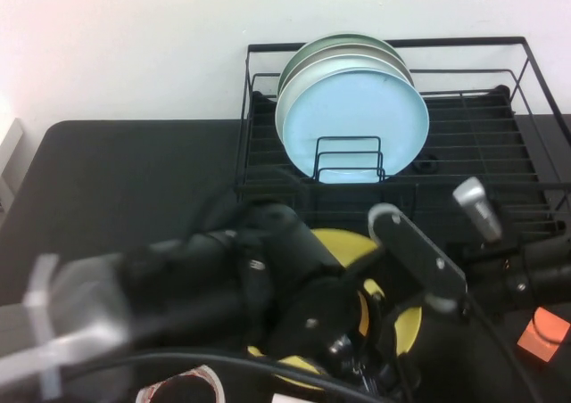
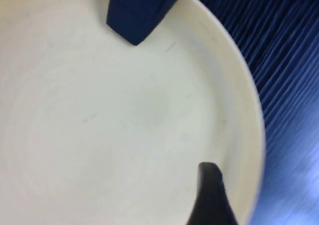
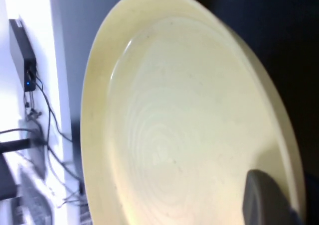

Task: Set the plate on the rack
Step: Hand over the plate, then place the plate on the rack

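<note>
**Plate between my hands, not yet racked**

Near me, my left hand [image 2: 169,105] hovers spread over the yellow plate [image 1: 343,242], gripping nothing. My right hand [image 3: 269,200] seems to pinch its rim, tilting it above the black tabletop [image 1: 116,180]. Beyond, the rack [image 1: 473,153] holds a light blue plate [image 1: 357,118]; the placing remains.

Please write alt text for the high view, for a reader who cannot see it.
Both arms crowd over the pale yellow plate held above the near part of the dark table, left gripper and right gripper near its front. Behind, the black wire rack holds upright plates, a light blue plate frontmost.
</note>
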{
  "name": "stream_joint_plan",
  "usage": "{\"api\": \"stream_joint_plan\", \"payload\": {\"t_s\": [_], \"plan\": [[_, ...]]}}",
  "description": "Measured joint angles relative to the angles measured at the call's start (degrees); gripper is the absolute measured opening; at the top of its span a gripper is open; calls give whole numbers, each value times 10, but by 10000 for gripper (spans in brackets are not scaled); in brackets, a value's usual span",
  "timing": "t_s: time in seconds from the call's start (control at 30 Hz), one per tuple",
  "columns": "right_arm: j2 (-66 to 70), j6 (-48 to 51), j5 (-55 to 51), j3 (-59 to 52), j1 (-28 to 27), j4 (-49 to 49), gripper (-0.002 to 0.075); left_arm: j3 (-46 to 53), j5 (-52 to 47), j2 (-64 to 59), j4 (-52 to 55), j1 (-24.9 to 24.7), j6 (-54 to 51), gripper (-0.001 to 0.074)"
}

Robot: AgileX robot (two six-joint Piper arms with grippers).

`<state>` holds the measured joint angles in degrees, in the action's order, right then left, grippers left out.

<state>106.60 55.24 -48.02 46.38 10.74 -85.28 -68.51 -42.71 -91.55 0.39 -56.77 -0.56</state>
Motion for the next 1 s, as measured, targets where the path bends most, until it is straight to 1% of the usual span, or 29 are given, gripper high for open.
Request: {"api": "stream_joint_plan", "payload": {"t_s": [0.07,0.13,0.23,0.3,0.4,0.47,0.63,0.7,0.77,0.83,1.0], "plan": [[-31,13,18,0,0,7,85,-2,1,27,-11,0,12,397],[-66,21,50,0,0,27,85,-2,3,64,-24,0,19,347],[-121,25,96,0,0,71,85,-2,4,125,-37,0,23,215],[-160,25,119,0,0,96,85,6,11,174,-44,0,28,101],[-225,39,141,0,0,132,85,41,43,251,-47,0,51,31],[-265,72,144,0,0,151,85,81,71,306,-48,0,71,13],[-354,223,140,0,0,167,85,199,145,427,-48,0,135,4],[-377,249,140,7,1,173,85,253,181,475,-45,0,168,2],[-388,260,140,28,1,196,85,303,210,521,-45,0,196,1],[-389,258,133,66,1,241,85,346,225,562,-45,0,223,0],[-372,194,74,198,1,368,85,441,234,666,-45,0,298,0]]}}
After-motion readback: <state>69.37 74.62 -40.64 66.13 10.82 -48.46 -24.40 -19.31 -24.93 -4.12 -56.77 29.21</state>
